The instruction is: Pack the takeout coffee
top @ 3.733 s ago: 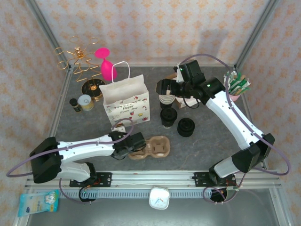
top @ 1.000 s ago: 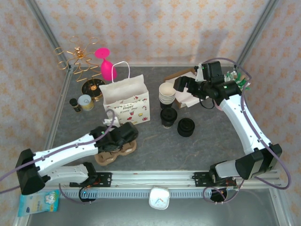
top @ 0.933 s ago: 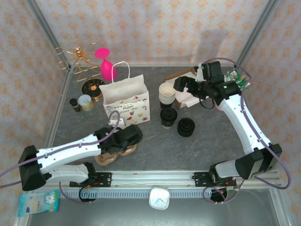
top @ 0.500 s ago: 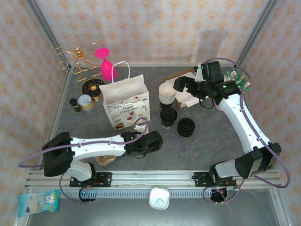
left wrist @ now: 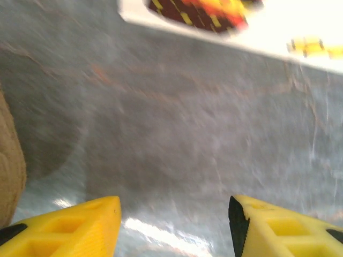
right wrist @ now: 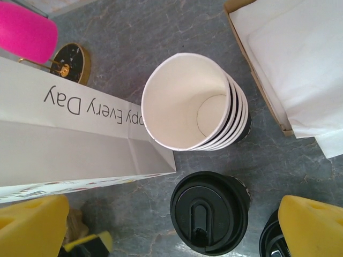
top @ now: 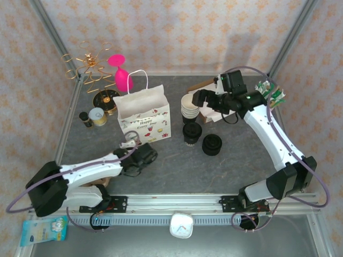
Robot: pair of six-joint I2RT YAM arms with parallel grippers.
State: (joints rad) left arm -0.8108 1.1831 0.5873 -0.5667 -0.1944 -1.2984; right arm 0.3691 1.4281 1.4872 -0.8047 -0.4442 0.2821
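Observation:
The takeout coffee (top: 192,133), a cup under a black lid (right wrist: 210,211), stands on the grey table in front of a stack of lidless cream cups (top: 188,106). My right gripper (top: 202,99) hovers above it, open, with its yellow fingers (right wrist: 313,225) wide on either side of the lid and nothing held. Open and empty too, my left gripper (top: 141,157) hangs low over bare table (left wrist: 177,134) in front of the white gift bag (top: 143,113). A brown cup carrier edge (left wrist: 8,176) shows at the far left of the left wrist view; from above my left arm mostly hides it.
A loose stack of black lids (top: 211,144) sits right of the lidded cup. A cardboard box with white paper (right wrist: 289,59) lies behind it. A pink glass (top: 121,74), gold rack (top: 88,67) and small tins (top: 96,116) stand at the back left.
My left gripper has moved off the cup carrier, swung right and come back left toward the bag. My right gripper has shifted right, then slightly back left, over the cups.

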